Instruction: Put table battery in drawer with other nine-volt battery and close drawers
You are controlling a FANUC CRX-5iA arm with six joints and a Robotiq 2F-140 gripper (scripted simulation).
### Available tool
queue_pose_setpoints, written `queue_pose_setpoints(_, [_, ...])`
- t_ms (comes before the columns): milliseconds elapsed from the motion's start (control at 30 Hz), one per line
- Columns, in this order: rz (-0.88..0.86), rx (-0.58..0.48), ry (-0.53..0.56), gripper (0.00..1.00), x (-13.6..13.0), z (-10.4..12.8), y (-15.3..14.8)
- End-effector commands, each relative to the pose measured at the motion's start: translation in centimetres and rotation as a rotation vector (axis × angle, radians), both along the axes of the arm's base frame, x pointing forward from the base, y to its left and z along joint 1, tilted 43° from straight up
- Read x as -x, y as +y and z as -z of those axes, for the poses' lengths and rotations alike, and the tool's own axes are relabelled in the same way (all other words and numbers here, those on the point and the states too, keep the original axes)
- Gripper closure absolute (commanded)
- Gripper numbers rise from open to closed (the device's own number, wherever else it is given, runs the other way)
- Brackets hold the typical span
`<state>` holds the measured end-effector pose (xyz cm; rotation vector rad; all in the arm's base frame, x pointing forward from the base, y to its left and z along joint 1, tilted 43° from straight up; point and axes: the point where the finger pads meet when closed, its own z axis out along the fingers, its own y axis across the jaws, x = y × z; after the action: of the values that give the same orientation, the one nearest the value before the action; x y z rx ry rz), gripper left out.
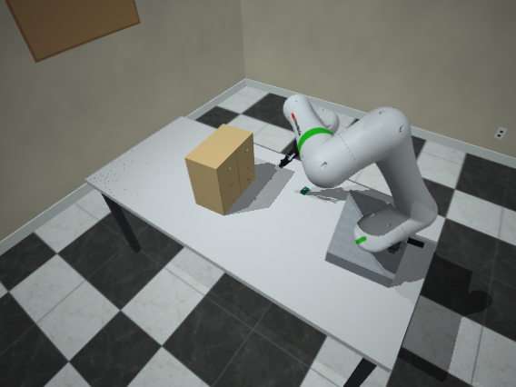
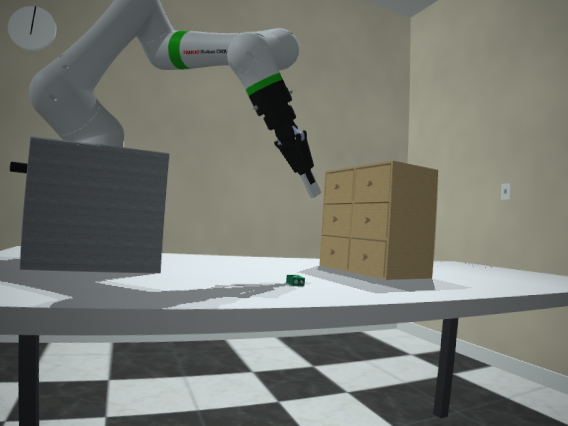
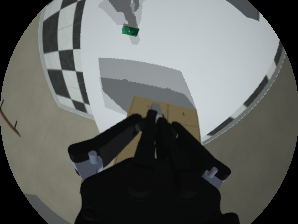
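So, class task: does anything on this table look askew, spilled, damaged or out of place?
Nothing stands out. The chest stands upright with all six drawers pushed in, the green battery lies loose on the table, and the shut, empty gripper hangs near the top-left drawer.
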<state>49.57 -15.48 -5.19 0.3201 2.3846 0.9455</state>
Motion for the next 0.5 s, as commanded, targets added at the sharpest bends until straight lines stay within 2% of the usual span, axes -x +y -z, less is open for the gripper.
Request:
queue_pose_setpoints(0, [-0.109, 0.001, 0.12, 1.0, 1.6, -1.2, -1.2])
queue_pose_setpoints(67, [-0.109, 0.001, 0.12, 1.0, 1.6, -1.2, -1.2])
queue_pose_setpoints(267, [-0.252, -0.004, 0.272, 1.0, 3.7, -2.6, -2.5])
queue_pose_setpoints(467, [-0.348, -0.006, 0.372, 1.0, 5.1, -3.6, -3.4])
